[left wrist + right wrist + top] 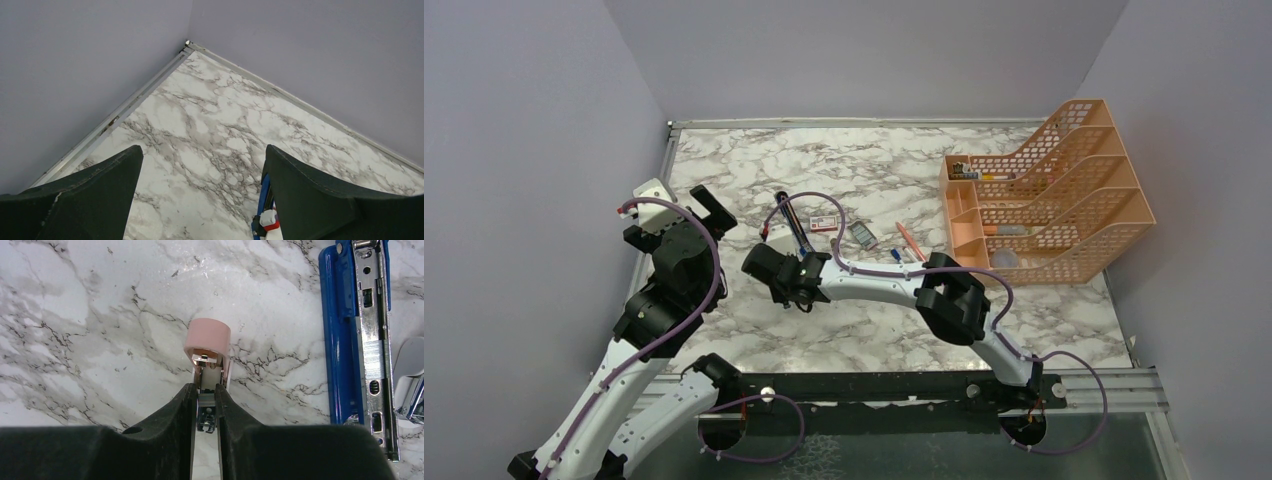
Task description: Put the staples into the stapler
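The blue stapler (792,228) lies open on the marble table; the right wrist view shows its blue body (340,340) and silver channel (372,340). My right gripper (786,283) points down just left of it, shut (205,386) on a short grey staple strip (206,399). A pink rounded block (207,337) sits just past the fingertips. The red-and-white staple box sleeve (824,222) and its grey tray (862,235) lie right of the stapler. My left gripper (674,222) is open and empty (202,150), left of the stapler, whose blue edge (264,192) shows by its right finger.
An orange mesh file rack (1044,195) stands at the right. Pens (906,245) lie between the tray and the rack. My white and red right wrist camera shows at the stapler's near end. Walls close the table at the back and sides.
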`<state>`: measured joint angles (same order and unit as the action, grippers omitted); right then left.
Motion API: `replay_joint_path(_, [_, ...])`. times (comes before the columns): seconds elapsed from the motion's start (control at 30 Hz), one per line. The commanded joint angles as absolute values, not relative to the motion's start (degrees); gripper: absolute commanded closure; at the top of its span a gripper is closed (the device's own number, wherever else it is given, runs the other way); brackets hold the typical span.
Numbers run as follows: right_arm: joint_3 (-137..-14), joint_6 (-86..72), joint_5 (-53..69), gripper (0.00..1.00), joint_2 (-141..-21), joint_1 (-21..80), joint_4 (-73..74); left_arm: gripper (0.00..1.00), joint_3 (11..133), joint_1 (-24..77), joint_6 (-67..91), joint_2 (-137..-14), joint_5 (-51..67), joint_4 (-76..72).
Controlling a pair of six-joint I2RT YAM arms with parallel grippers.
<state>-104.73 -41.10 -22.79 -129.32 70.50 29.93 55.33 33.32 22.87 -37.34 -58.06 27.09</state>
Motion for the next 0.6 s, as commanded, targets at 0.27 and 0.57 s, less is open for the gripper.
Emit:
replay_joint_path(0.27, [-107.22,-40.61,-23.38,0.75,-130.57,70.81,32.3,0.07,54.91,33.04,22.46,-37.36,-57.76,26.81])
replay_joint_path(0.57, [-108.65,-40.73,-21.17,0.75,-132.67,70.76,33.18,0.07,54.4,33.0,22.41,-36.08,-57.81,26.75])
